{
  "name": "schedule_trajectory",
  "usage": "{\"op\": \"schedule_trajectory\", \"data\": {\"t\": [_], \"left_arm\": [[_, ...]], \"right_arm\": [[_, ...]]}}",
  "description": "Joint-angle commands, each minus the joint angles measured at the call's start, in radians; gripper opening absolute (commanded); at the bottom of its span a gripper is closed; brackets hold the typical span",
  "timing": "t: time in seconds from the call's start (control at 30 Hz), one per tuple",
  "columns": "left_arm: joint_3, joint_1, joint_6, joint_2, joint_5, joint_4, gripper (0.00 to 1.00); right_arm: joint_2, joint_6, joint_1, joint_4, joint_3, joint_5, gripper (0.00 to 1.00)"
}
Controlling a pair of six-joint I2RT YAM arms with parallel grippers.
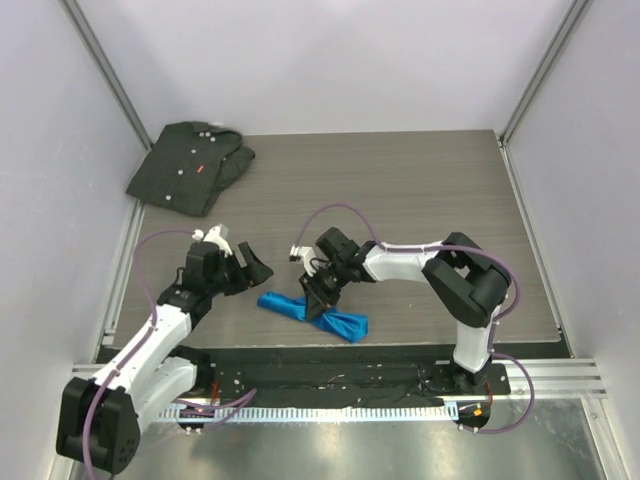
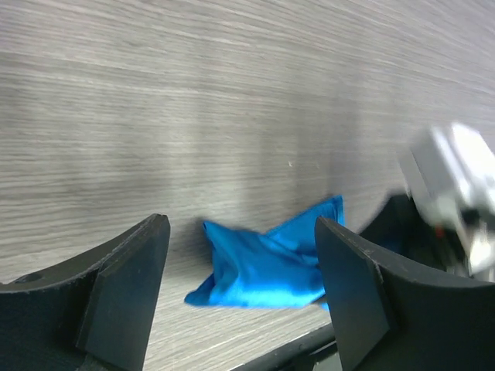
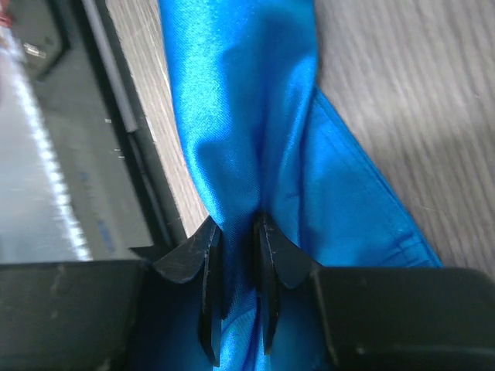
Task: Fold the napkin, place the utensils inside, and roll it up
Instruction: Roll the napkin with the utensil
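The bright blue napkin (image 1: 335, 318) lies bunched and crumpled near the table's front edge. My right gripper (image 1: 318, 300) is shut on a fold of it; in the right wrist view the napkin (image 3: 247, 116) is pinched between the two fingers (image 3: 210, 263). My left gripper (image 1: 252, 270) stands open just left of the cloth, not touching it. In the left wrist view the napkin (image 2: 263, 263) lies on the wood beyond the wide-apart fingers (image 2: 128, 286). The utensils are out of view.
A dark grey buttoned shirt (image 1: 190, 165) lies folded at the table's far left corner. The black front rail (image 1: 330, 355) runs just below the napkin. Grey walls close in both sides.
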Motion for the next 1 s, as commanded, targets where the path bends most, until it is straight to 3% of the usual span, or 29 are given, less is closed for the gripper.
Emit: {"op": "schedule_trajectory", "data": {"t": [0.0,0.2,0.6,0.8,0.97], "left_arm": [[-0.07,0.0,-0.007,-0.054,0.077,0.074,0.79],[-0.116,0.0,-0.018,-0.039,0.147,0.155,0.77],[-0.136,0.0,0.003,0.093,0.149,0.312,0.66],[-0.152,-0.002,-0.009,0.189,0.186,0.452,0.53],[-0.145,-0.003,-0.024,0.286,0.219,0.534,0.27]], "right_arm": [[0.075,0.089,-0.073,-0.049,0.067,-0.218,0.14],[0.19,0.123,-0.156,-0.071,0.147,-0.386,0.14],[0.325,0.137,-0.202,-0.091,0.203,-0.46,0.14],[0.362,0.146,-0.211,-0.097,0.216,-0.471,0.14],[0.368,0.148,-0.214,-0.106,0.225,-0.444,0.16]]}}
